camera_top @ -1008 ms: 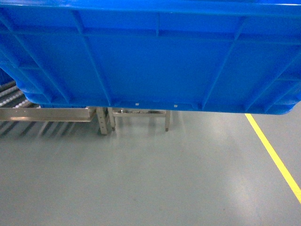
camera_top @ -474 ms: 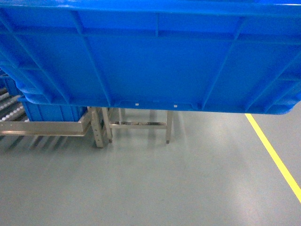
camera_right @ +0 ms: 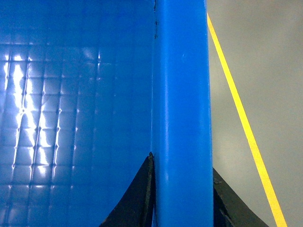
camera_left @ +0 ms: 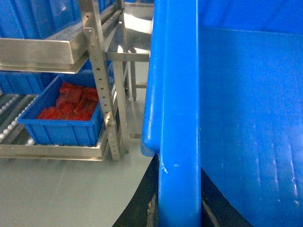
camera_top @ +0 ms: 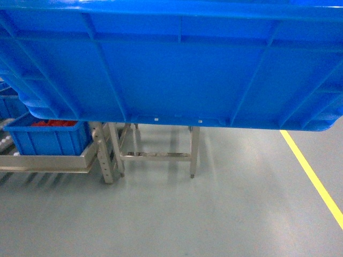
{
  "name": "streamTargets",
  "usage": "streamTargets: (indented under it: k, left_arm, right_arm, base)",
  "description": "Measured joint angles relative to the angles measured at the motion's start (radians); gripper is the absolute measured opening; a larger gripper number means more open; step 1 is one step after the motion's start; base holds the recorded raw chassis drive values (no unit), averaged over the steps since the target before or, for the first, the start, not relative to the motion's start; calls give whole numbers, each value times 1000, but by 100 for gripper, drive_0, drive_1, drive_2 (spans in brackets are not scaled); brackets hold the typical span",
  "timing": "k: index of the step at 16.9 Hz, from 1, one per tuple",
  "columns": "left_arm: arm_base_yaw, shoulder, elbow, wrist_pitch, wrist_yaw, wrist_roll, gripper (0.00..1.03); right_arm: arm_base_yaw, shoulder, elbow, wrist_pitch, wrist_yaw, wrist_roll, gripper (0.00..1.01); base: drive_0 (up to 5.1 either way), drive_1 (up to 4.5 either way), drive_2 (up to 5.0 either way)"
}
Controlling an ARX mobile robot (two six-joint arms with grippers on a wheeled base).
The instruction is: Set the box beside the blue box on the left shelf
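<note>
both my grippers, left gripper (camera_left: 177,215) and right gripper (camera_right: 182,213), hold the box (camera_top: 177,64) up; left shelf (camera_left: 47,151) waits, nothing placed yet.

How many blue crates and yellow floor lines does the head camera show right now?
blue crates: 3 (large crate held up, small crate with red contents, partly hidden crate behind it)
yellow floor line: 1
Total: 4
</note>
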Motion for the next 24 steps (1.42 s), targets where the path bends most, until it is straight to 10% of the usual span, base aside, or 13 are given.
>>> streamTargets:
  k: [24]
  left_arm:
    - [0, 2, 0, 0, 0, 0, 8]
  right_arm:
    - [0, 5, 0, 2, 1, 0, 20]
  base:
    - [-403, 211, 211]
